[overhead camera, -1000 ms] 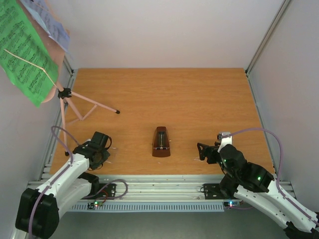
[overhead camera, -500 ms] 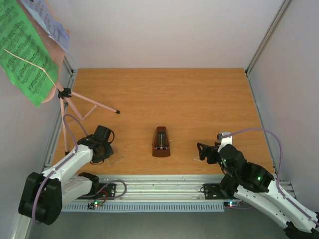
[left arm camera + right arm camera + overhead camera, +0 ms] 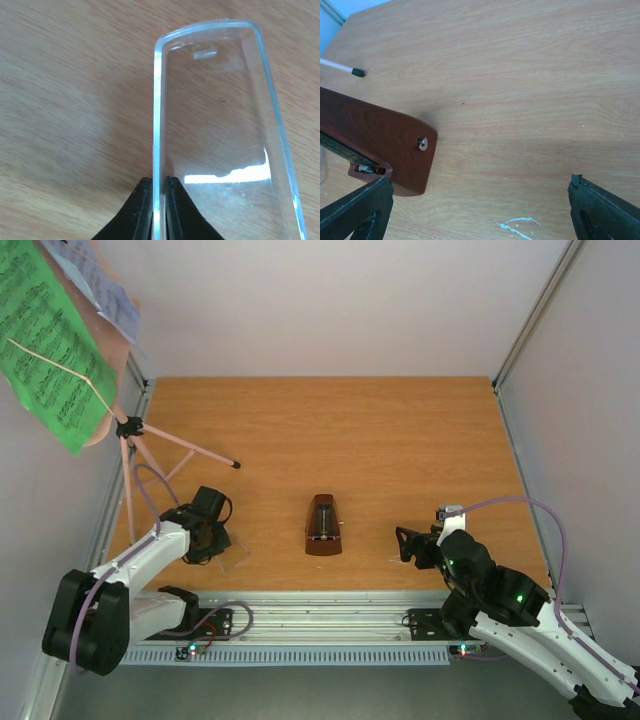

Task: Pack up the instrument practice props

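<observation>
The left claw (image 3: 159, 186) is pinched tight on one long rim of the clear cover (image 3: 220, 125), which stretches ahead of its tips, low over the table (image 3: 75, 100); whether it rests on the wood I cannot tell. An edge grip suits so thin a shell, since its broad face offers nothing to bite. The metronome (image 3: 322, 525) sits uncovered to this claw's right, well apart, so the cover presumably goes back onto it before packing. The right claw (image 3: 480, 192) is spread wide and empty, with the metronome's base just ahead and to its left, likely placed to steady it. The stand (image 3: 160, 448) with its sheets (image 3: 50, 340) rises beyond the left claw, untouched.
</observation>
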Tool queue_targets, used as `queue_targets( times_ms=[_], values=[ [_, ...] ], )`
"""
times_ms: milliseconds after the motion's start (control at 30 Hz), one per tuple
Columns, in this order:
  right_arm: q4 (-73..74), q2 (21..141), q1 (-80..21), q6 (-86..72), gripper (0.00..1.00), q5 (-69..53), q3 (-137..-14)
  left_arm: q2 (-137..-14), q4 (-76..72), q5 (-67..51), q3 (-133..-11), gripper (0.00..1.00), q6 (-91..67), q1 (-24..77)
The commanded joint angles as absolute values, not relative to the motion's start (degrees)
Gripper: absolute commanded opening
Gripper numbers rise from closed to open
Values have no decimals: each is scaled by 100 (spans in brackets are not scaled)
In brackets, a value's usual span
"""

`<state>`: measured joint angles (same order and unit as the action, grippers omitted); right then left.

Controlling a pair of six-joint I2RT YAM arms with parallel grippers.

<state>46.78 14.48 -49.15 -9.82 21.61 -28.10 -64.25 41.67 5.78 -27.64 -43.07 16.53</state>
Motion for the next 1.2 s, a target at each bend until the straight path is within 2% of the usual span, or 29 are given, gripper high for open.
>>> queue_targets(
  times_ms=[0,300,567,733,1167],
  values=[
    [4755,1392,-4921,-1081,96,2246,-2786,-6679,4107,409,-2865,5,-4268,1675],
    [4785,1455,-4922,-1123,98,2260,-2881,-6320,4034,-39,-2928,0,-3911,1671],
    [4287,1854,-4922,-663,99,1293,-3275,-5366,3789,-1084,-3237,1,-3853,1743],
    [4335,2003,-4922,-426,98,955,-3738,-4871,3495,-1455,-3524,0,-3782,2226],
    [3170,2366,-4922,-1145,99,-1432,-4191,-3559,2419,-3496,-3987,1,-3043,3072]
  ],
)
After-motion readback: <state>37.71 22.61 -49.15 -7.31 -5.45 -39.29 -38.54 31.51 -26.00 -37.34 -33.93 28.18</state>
